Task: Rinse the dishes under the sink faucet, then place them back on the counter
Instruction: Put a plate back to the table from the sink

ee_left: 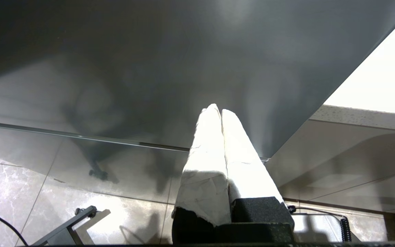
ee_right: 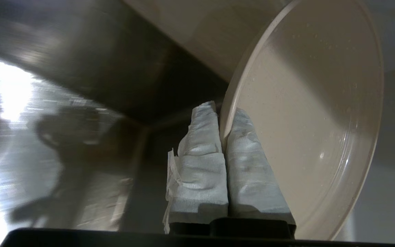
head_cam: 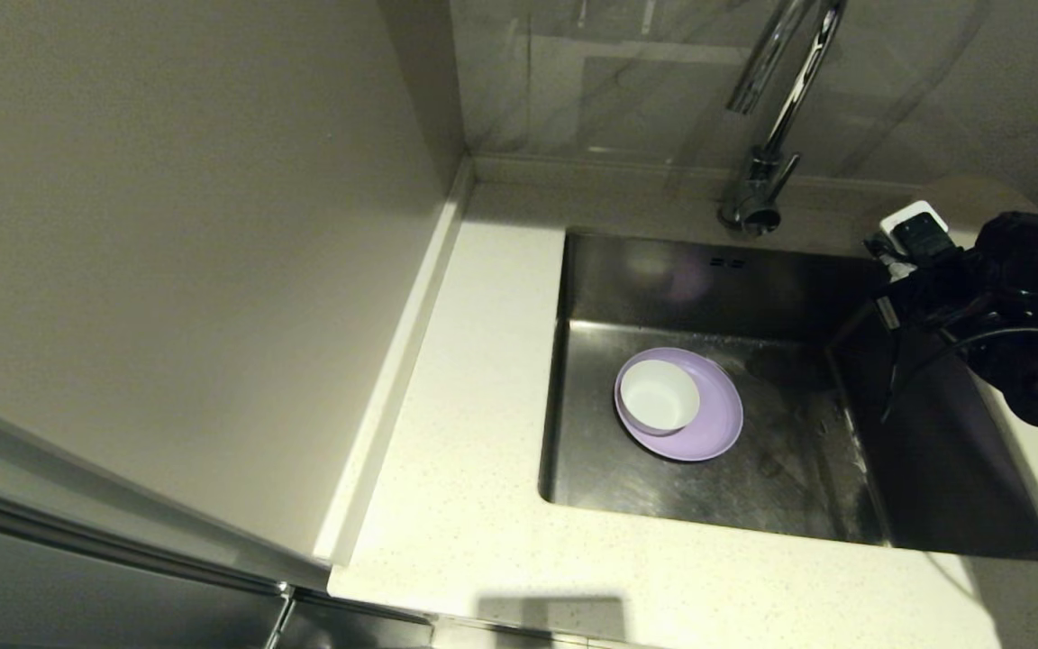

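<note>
A small white bowl [head_cam: 659,395] rests on a pale lilac plate [head_cam: 708,424] on the floor of the steel sink [head_cam: 933,487], left of its middle. My right gripper [ee_right: 219,109] is shut on the rim of a cream-beige plate [ee_right: 307,113], which it holds tilted over the counter, past the basin's back right corner. In the head view my right arm [head_cam: 1006,297] hangs over the sink's back right corner. The chrome faucet [head_cam: 776,108] rises behind the basin, with no water visible. My left gripper [ee_left: 217,111] is shut on nothing, parked low under the counter edge.
The speckled counter [head_cam: 474,406] runs left of and in front of the sink, with a raised rim [head_cam: 393,361] against the left wall. Below the counter are a dark cabinet front [ee_left: 149,68] and a tiled floor [ee_left: 12,192].
</note>
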You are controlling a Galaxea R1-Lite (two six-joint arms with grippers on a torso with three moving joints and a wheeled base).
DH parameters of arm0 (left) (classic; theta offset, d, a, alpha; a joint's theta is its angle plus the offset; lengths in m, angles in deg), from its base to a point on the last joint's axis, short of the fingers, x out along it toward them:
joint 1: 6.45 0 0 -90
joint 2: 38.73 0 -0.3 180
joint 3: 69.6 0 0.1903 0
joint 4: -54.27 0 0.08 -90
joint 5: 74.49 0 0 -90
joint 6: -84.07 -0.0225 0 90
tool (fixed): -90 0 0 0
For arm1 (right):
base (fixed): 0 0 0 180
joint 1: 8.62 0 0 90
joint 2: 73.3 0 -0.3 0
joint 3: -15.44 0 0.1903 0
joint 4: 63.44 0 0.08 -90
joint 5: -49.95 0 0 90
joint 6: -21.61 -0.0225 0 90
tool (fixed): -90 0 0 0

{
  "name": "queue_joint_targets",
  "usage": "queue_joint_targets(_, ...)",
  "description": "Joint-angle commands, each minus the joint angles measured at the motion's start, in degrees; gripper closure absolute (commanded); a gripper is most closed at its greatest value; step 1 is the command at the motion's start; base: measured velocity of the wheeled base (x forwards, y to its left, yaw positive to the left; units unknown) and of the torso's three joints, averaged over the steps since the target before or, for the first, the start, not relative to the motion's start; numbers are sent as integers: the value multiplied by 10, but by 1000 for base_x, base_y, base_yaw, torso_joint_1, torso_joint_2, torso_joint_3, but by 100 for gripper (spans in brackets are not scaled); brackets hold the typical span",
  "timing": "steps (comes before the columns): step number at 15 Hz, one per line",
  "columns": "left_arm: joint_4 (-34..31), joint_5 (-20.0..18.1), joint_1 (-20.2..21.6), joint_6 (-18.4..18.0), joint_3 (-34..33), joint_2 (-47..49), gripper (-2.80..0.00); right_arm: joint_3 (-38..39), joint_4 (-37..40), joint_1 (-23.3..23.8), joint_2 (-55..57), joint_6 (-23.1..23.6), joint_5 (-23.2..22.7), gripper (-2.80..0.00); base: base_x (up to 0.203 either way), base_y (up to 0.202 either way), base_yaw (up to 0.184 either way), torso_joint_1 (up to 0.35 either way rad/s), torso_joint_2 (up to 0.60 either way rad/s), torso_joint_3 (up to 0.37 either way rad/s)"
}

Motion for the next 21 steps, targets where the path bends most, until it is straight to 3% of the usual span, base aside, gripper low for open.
queue_joint_targets(1,0,0,-1,1,0,-2,0,-30,-1,21,40,17,1,0,0,0,0,0,0,0)
queue_joint_targets(4,0,0,0,0,0,-2,0,-36,-1,36,43,49,3,0,0,0,0,0,0,0)
queue_joint_targets(21,0,0,0,0,0,-2,0,-36,-6,39,50,48,14,0,0,0,0,0,0,0)
